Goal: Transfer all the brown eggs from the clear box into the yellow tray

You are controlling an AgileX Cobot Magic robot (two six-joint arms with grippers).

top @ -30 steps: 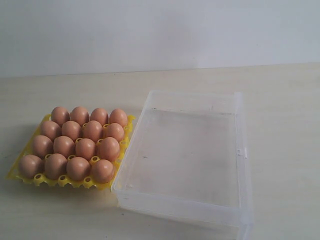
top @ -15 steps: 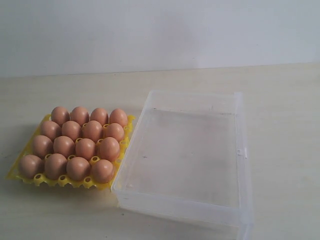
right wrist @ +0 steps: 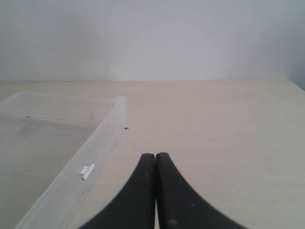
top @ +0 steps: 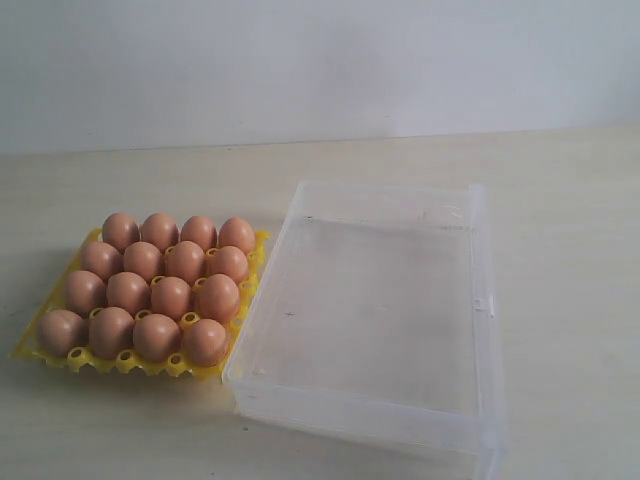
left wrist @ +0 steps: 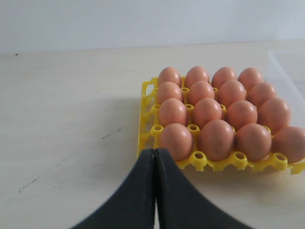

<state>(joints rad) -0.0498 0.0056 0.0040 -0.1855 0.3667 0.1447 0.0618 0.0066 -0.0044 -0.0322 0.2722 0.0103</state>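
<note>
Several brown eggs (top: pixel 170 296) fill the cups of the yellow tray (top: pixel 44 325) on the left of the table. The clear box (top: pixel 480 300) lies just right of the tray, touching its edge, with no egg showing inside. In the left wrist view the eggs (left wrist: pixel 217 138) and tray (left wrist: pixel 145 129) lie just beyond my left gripper (left wrist: pixel 155 151), which is shut on nothing, short of the tray's near corner. My right gripper (right wrist: pixel 155 156) is shut and empty over bare table beside the box's wall (right wrist: pixel 102 138) and its small latch (right wrist: pixel 86 171). Neither arm appears in the exterior view.
The pale wooden table (top: pixel 560 200) runs back to a white wall (top: pixel 320 60). Bare tabletop (left wrist: pixel 62 119) lies beside the tray in the left wrist view, and more of it (right wrist: pixel 219 124) lies beside the box in the right wrist view.
</note>
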